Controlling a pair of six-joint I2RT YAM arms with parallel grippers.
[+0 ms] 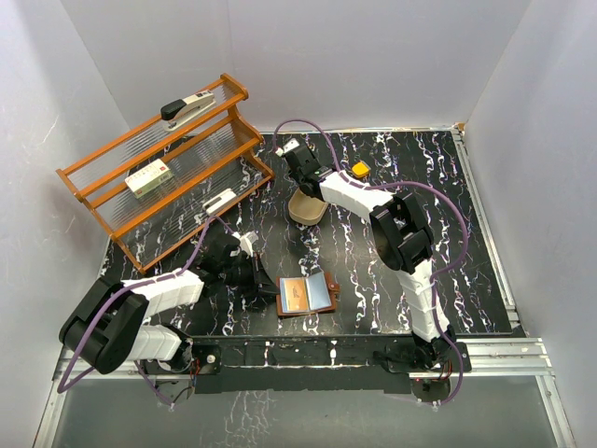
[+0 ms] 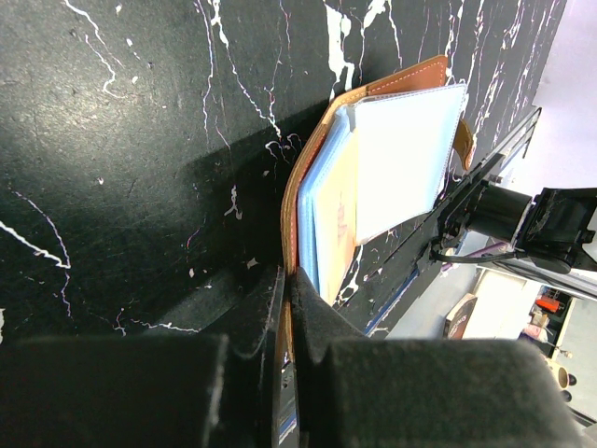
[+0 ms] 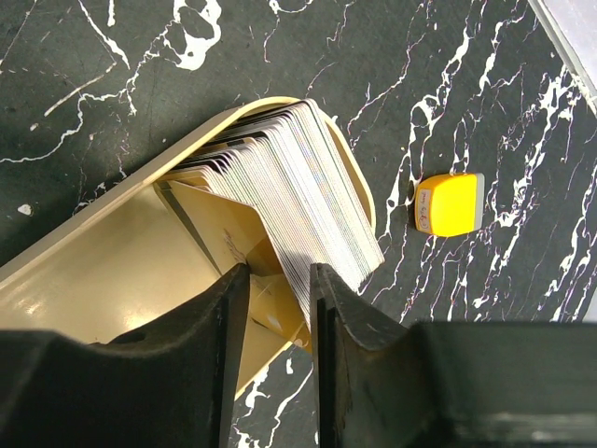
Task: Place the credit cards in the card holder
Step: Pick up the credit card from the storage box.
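- We see one card holder [image 1: 306,295], lying open at lower centre; the left gripper [image 2: 287,280] is clamped on its leather edge.
- Upper centre: the right gripper [image 3: 280,280], jaws narrowly apart, straddles one tan card [image 3: 229,233] beside the credit cards [image 3: 298,177], a stack too dense to count, in one tray [image 3: 112,271].
- One yellow block [image 3: 450,204] sits right of the tray.

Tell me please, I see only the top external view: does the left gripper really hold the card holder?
Observer: Yes. The left wrist view shows the left gripper shut on the brown leather edge of the card holder.
Operator: And the right gripper? The arm hides it from me.
Observer: The right wrist view shows the right gripper open, its jaws on either side of one tan card.
Operator: Where is this card?
Observer: It leans against the end of a thick stack of credit cards standing on edge in the tan tray.
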